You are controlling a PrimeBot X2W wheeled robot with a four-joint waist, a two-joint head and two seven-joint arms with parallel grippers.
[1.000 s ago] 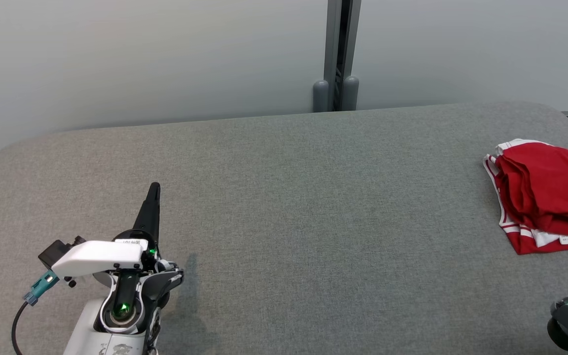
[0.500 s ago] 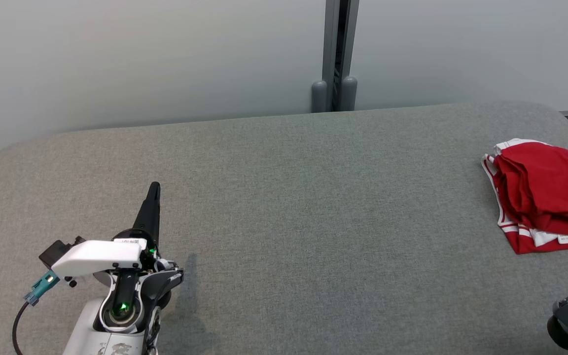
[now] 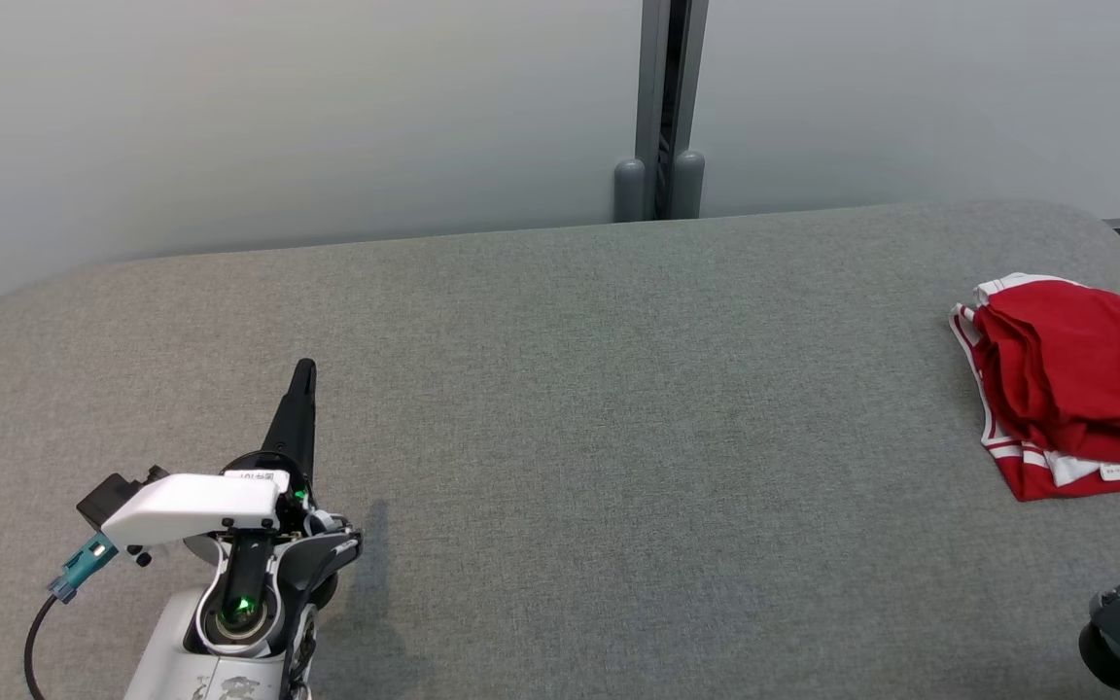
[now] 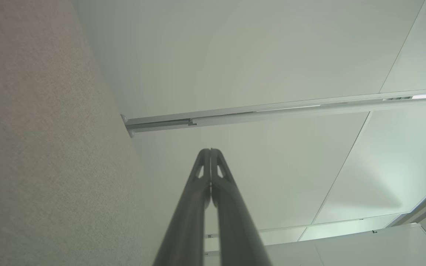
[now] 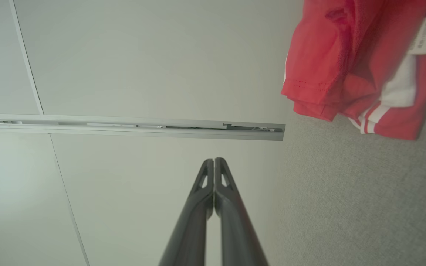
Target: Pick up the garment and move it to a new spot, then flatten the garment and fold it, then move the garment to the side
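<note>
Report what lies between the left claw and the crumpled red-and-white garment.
Nothing: head view shows bare grey fabric surface from left claw to red-and-white garment.

light: bright, even, diffuse | shadows: soft, faint beside left arm (image 3: 229, 583) on table (image 3: 570, 437) | focus: sharp | wrist views: wide-angle bending
</note>
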